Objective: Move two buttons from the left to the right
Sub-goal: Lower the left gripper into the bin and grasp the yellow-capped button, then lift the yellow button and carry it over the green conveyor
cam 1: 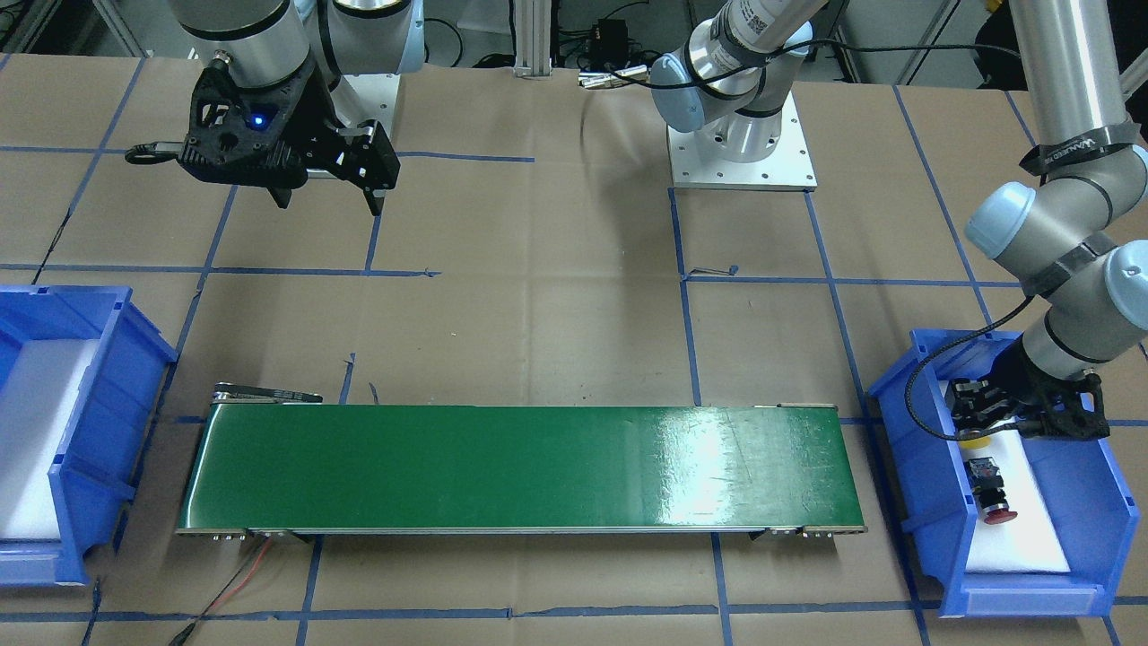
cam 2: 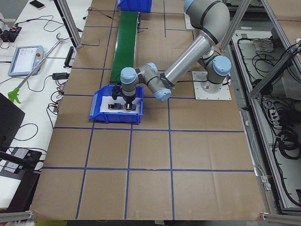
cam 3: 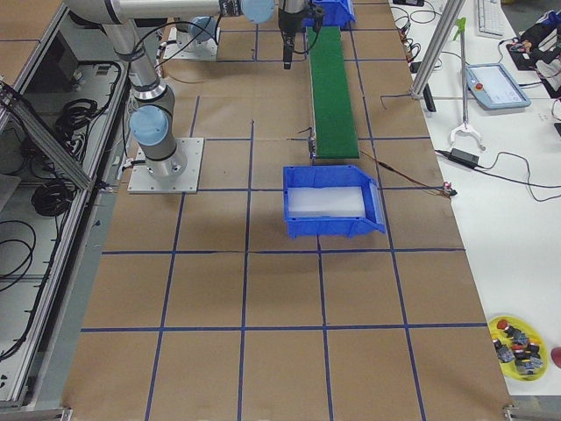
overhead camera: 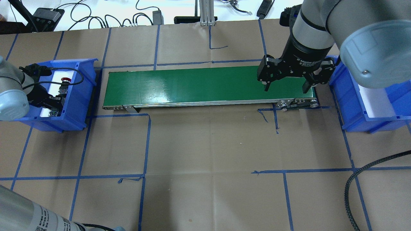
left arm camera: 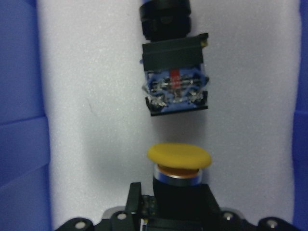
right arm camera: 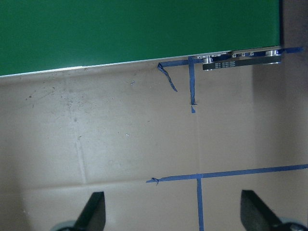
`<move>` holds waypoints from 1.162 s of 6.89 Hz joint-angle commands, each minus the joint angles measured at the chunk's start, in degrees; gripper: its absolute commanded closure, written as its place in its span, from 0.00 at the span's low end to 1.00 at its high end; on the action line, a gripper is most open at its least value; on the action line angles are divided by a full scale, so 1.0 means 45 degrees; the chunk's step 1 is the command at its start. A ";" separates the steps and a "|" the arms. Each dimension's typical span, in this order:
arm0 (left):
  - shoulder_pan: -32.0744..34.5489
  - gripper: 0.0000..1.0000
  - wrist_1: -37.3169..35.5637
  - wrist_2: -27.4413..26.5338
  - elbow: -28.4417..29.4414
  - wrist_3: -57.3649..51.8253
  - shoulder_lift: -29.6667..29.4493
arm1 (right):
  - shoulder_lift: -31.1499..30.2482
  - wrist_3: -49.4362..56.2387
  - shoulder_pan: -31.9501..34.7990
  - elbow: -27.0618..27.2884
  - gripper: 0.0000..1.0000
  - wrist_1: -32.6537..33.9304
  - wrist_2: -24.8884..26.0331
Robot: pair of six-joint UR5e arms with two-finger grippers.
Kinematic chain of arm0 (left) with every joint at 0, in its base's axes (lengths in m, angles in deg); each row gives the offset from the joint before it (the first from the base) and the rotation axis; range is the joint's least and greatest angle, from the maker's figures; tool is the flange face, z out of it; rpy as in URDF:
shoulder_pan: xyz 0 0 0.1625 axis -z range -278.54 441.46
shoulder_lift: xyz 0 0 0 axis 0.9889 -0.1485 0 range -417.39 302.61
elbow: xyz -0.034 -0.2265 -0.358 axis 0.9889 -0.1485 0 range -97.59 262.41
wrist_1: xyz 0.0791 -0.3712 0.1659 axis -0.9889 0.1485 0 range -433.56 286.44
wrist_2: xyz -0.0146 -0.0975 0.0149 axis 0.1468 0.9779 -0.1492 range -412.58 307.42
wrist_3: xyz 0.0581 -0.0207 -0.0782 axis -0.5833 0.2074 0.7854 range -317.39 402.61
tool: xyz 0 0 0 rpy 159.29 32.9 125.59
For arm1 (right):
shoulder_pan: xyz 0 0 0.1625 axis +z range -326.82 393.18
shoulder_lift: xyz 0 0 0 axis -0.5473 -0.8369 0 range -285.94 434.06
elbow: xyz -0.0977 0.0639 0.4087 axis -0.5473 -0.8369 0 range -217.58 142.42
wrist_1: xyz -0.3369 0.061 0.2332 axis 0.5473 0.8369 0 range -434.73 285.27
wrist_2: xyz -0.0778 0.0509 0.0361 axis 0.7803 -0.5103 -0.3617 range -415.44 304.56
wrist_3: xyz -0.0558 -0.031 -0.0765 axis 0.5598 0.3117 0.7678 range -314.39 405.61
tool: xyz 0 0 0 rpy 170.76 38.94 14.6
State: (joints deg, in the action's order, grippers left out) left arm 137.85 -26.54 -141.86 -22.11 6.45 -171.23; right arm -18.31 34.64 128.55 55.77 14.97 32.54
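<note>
The yellow button lies on the white foam in the left blue bin, its black barrel between my left gripper's fingers. My left gripper is down in that bin and looks shut on the barrel; the yellow cap peeks out below it. The red button lies just beyond it on the foam, contact block towards the yellow cap. It also shows in the overhead view. My right gripper is open and empty, hovering over the table beside the belt's right end.
A green conveyor belt runs between the two bins. The right blue bin holds only white foam. Blue tape lines cross the brown table. A yellow dish of spare parts sits far off.
</note>
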 commanded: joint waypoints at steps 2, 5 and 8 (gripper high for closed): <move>0.0007 0.85 0.1649 -0.0023 0.1074 0.0047 0.1131 | 0.0000 0.0035 0.0000 0.0036 0.00 -0.0011 0.0000; 0.0007 0.85 0.4470 -0.0043 0.2170 0.0281 0.2270 | 0.0000 0.0055 0.0000 0.0036 0.00 -0.0011 0.0020; 0.1425 0.85 0.4532 -0.0043 0.2192 0.2260 0.2290 | 0.0000 0.0055 0.0000 0.0036 0.00 -0.0011 0.0020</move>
State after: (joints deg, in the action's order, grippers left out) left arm 140.81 -6.28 -142.05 -12.31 11.69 -161.09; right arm -18.31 34.88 128.54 55.93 14.92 32.63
